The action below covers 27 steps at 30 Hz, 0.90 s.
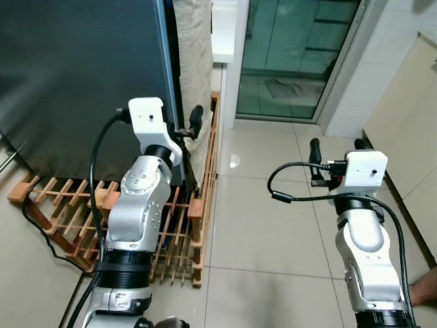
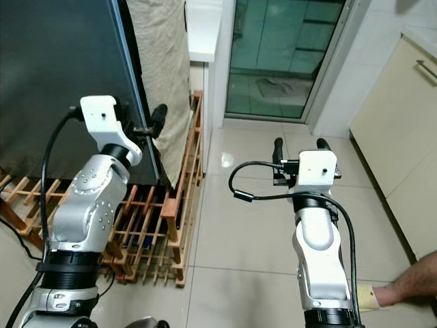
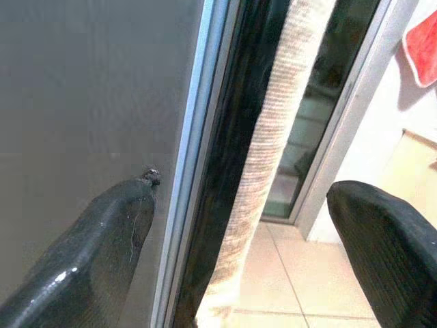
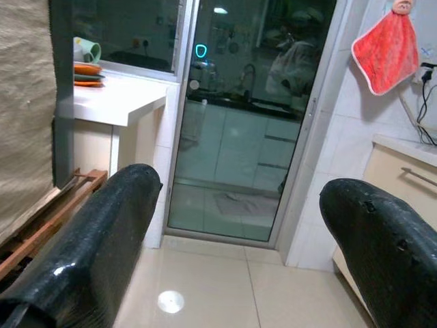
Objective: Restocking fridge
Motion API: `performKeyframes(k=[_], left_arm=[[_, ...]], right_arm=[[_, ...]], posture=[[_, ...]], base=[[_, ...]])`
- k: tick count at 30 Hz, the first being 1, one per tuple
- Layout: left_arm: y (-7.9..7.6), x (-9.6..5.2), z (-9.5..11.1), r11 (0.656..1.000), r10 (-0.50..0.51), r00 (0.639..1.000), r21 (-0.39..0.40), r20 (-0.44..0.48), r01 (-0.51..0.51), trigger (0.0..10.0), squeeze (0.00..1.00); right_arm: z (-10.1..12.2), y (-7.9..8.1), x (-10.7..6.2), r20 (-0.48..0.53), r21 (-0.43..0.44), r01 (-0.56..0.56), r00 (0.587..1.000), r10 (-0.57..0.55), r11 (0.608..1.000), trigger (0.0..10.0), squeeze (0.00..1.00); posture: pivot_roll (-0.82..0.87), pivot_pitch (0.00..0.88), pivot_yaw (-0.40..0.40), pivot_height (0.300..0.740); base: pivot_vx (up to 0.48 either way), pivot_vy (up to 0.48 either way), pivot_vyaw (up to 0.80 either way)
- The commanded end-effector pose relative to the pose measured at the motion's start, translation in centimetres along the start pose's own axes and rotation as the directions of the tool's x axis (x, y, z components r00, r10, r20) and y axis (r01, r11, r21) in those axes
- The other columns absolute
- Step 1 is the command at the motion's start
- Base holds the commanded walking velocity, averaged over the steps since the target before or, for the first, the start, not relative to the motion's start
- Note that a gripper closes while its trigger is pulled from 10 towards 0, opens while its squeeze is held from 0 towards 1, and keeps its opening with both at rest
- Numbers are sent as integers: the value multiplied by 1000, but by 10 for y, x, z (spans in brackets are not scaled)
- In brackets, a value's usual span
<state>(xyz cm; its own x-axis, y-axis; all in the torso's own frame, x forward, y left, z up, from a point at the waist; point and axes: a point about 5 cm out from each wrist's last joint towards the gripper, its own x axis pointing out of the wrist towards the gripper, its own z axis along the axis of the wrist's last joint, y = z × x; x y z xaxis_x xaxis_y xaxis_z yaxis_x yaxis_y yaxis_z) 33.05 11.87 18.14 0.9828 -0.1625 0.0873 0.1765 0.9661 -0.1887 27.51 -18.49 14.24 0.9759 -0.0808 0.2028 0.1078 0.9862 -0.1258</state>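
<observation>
Now the left gripper (image 1: 186, 126) is up at the fridge door (image 1: 82, 82), fingers spread wide with nothing held, straddling the door's metal edge (image 3: 198, 157). To do this well, the robot likely needs one finger hooked behind that edge before pulling squarely outward. The door is dark, matte and shut, at ten o'clock from the robot. The right gripper (image 1: 338, 145) hovers wide open and empty at two o'clock.

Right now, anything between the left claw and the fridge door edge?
Nothing visible. The left claw is open and straddles the fridge door edge: one finger rests against the dark front face, the other sits on the cloth side. The right claw is open over bare floor.
</observation>
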Motion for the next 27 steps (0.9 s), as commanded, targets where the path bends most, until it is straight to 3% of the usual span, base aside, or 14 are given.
performKeyframes(k=[1, 12, 20, 27], left_arm=[[-3, 5, 4, 1000, -6, 1000, -6, 3, 6, 10000, 0], [-24, 8, 11, 994, -78, 997, -78, 18, 79, 10000, 0], [-20, 1, 7, 994, -88, 996, -59, -16, 87, 10000, 0], [-22, 10, 4, 998, -59, 998, -31, -5, 59, 10000, 0]], right_arm=[[-1, -5, 1, -13, 7, 18, 1000, -18, 1000, 10000, 0], [3, -9, 6, -5, -10, 15, 1000, -15, 1000, 10000, 0], [0, -6, 7, -15, -3, 19, 1000, -19, 1000, 10000, 0], [-1, -2, 7, -17, 5, 17, 1000, -17, 1000, 10000, 0]], posture=[[-128, 0, 1, 740], [-153, 0, -7, 740], [-140, 0, -1, 740], [-134, 0, 3, 740]], base=[[0, 0, 0], [0, 0, 0], [0, 0, 0], [0, 0, 0]])
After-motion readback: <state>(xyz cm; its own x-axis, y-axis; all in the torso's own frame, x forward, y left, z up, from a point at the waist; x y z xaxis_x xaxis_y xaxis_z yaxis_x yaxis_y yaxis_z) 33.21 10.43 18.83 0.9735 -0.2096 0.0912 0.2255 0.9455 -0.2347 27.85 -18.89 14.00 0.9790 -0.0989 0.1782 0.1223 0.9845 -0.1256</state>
